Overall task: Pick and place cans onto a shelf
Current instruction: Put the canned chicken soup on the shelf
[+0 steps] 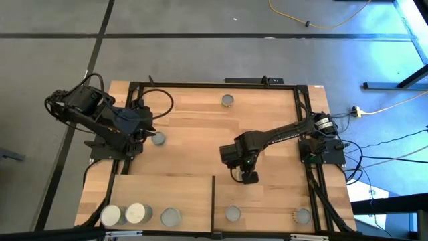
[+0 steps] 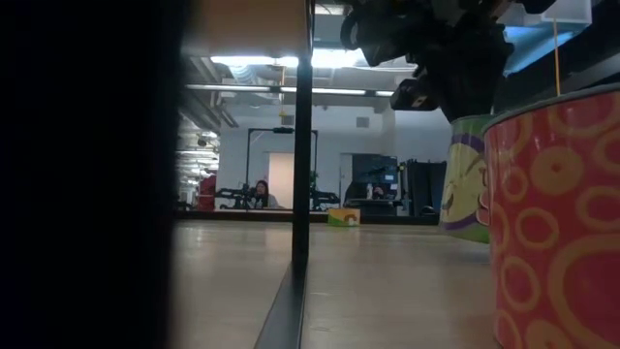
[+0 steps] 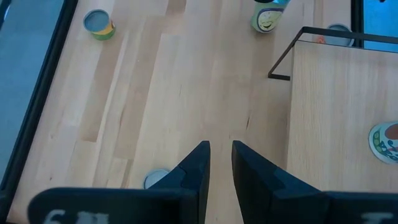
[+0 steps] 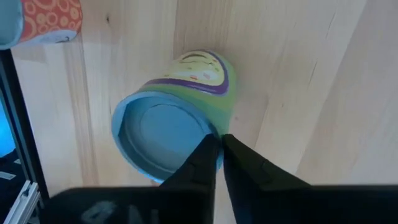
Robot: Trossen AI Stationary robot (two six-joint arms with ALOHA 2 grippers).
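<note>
My right gripper [image 1: 247,175] [image 4: 219,142] is shut on a green can with a purple band and a blue-grey top [image 4: 180,106], just to the right of the pale shelf [image 1: 167,191]. In the low view the can [image 2: 467,179] looks upright under the gripper. My left gripper [image 1: 144,127] [image 3: 221,148] is a little open and empty at the table's left, above a grey-topped can [image 1: 158,138]. Another can [image 1: 228,100] stands near the far edge. Several cans stand along the shelf's near edge, among them two whitish-topped [image 1: 110,215] ones; an orange one [image 1: 302,215] stands on the table to the shelf's right. My right gripper pinches the green can's top rim [image 4: 214,129] between its two fingers, one fingertip [image 4: 205,149] over the top and the other on the outside wall. The fingers come from above, slanting down. The can's bottom is about at table level; whether it is lifted, I cannot tell.
A thin black upright [image 1: 212,197] stands at the shelf's right end; it fills the middle of the low view [image 2: 302,145]. A black frame [image 1: 214,85] runs round the tabletop. The orange can [image 2: 552,223] stands close to the low camera. A person sits in the room behind [image 2: 260,192].
</note>
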